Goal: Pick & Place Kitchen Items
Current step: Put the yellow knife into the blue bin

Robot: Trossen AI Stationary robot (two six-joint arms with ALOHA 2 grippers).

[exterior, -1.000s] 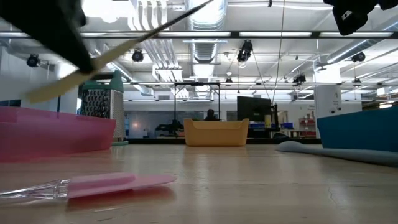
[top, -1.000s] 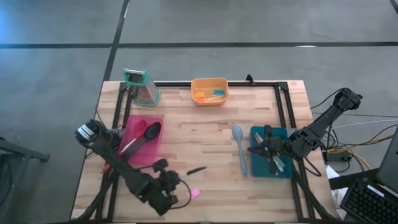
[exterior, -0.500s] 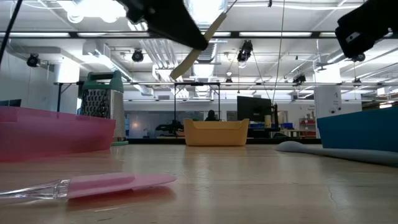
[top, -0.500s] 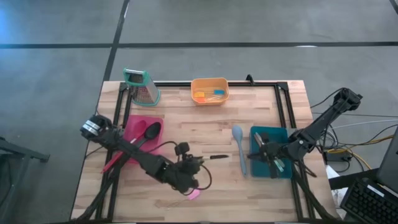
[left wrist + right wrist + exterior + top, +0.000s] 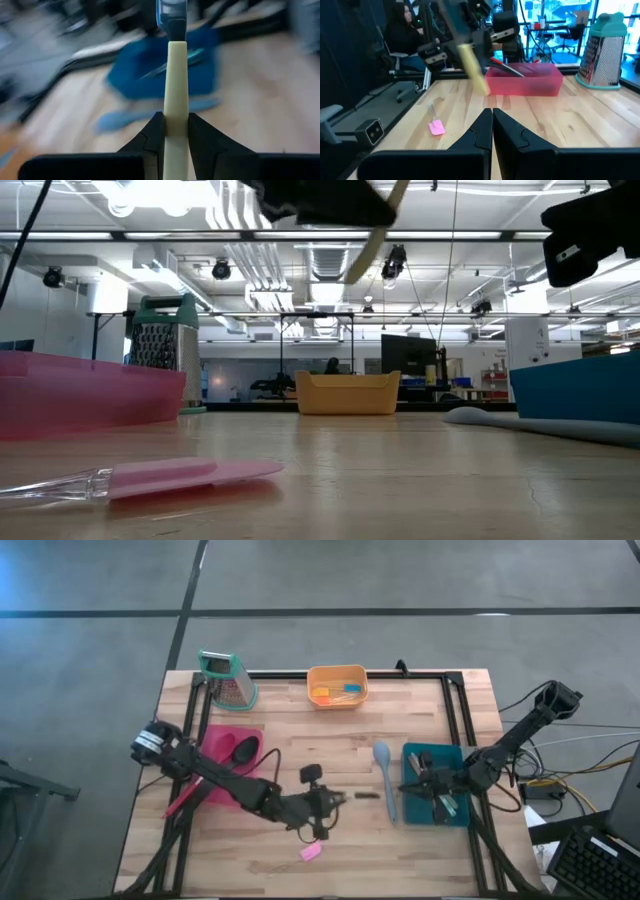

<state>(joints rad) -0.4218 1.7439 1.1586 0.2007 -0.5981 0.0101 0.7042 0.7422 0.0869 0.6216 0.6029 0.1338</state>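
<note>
Overhead, left gripper (image 5: 335,799) clamps a cream-handled tool (image 5: 176,95); right gripper (image 5: 408,786) closed above wooden table (image 5: 300,755).

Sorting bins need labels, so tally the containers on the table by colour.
Pink tray: 1
Blue tray: 1
Orange tub: 1
Total: 3

Lighting is looking bright and even, coming from ceiling strip lights (image 5: 150,192) that are blowing out to glare in the low view. The left wrist view is smearing with heavy motion blur, leaving only the cream handle (image 5: 176,90) and the black gripper fingers staying sharp. Shadows on the table (image 5: 300,750) are staying soft.
</note>
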